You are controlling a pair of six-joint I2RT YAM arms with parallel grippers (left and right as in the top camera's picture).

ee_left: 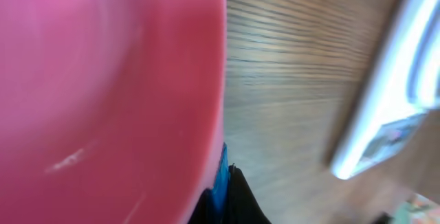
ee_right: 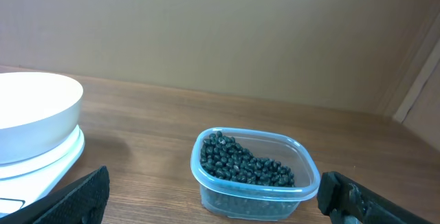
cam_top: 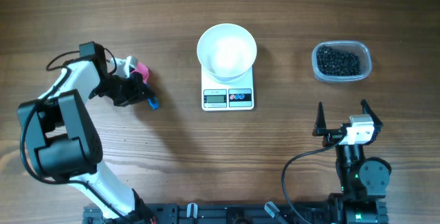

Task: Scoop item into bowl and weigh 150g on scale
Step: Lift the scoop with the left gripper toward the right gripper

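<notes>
The beans (cam_top: 338, 62) sit as a dark heap in a clear plastic tub (cam_top: 368, 63) towards the far right corner of the desk (cam_top: 172, 162), and none of them appear to be in the bowl (cam_top: 227, 52) yet. The bowl stands white and bare on the scale (cam_top: 228, 98) at the middle of the desk, nearer the far edge, with the scale's display facing the near edge. The tub is well apart from the scale, off to its right. The right gripper (cam_top: 342, 107) rests just nearer the front edge than the tub. Its fingers are spread wide, holding nothing, and point at the tub, so it is much the closer arm. The tool is on the other side, though. Over by the left edge, the left gripper (cam_top: 134, 86) is clamped shut on what looks like a pink scoop (cam_top: 140, 70). The pink fills most of that wrist's view, and a blue end pokes out towards the near edge. The scoop seems to lie roughly far-to-near, slightly slanted. From there the beans lie straight across to the right, past the bowl and scale. I'd judge the next move is a long carry right across the desk, lifted high enough to clear the bowl's rim.
</notes>
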